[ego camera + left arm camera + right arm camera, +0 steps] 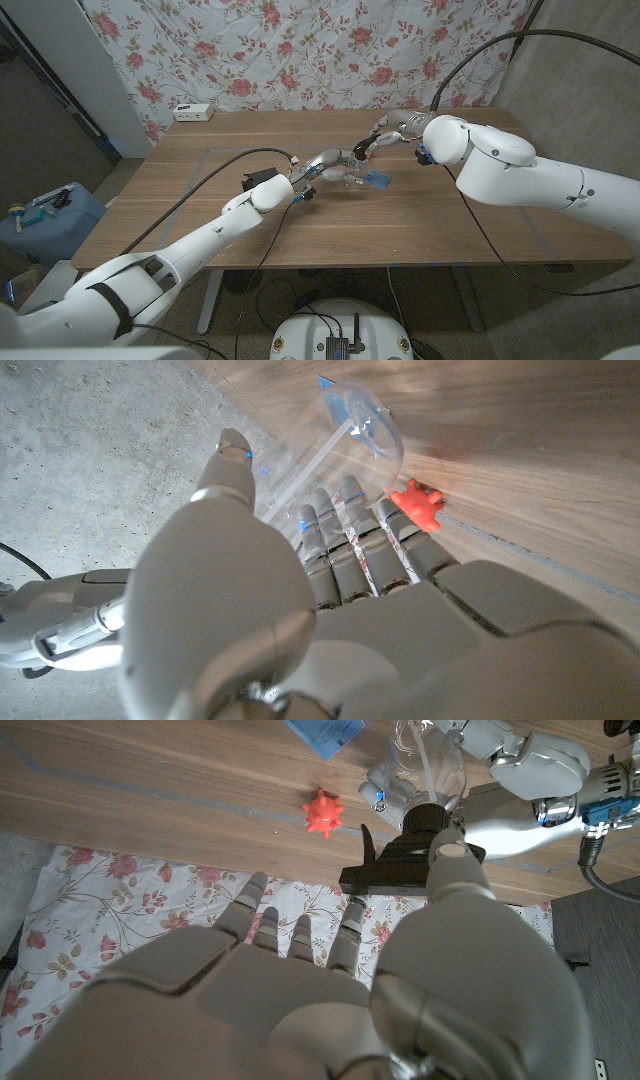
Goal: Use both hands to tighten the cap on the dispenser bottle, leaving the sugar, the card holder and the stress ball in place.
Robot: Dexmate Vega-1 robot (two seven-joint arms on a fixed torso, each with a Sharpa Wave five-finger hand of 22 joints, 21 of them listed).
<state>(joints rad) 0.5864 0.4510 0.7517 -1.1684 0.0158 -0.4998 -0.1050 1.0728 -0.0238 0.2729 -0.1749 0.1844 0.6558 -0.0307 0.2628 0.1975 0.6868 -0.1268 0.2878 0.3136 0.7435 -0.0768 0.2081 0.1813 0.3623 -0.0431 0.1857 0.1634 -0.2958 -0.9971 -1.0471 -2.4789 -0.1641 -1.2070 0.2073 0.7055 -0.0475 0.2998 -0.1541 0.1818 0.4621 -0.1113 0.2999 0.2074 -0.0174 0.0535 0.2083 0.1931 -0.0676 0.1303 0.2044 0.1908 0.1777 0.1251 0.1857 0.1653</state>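
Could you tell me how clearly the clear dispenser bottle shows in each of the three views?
Head view: the dispenser bottle is small and hard to resolve between both hands. Left wrist view: sharp, its clear wall glinting beside the left hand. Right wrist view: crisp black cap, while the near right hand looks soft.

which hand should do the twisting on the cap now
Right. The right hand has its thumb at the black pump cap, fingers spread open. The left hand wraps the clear bottle, so it likely steadies.
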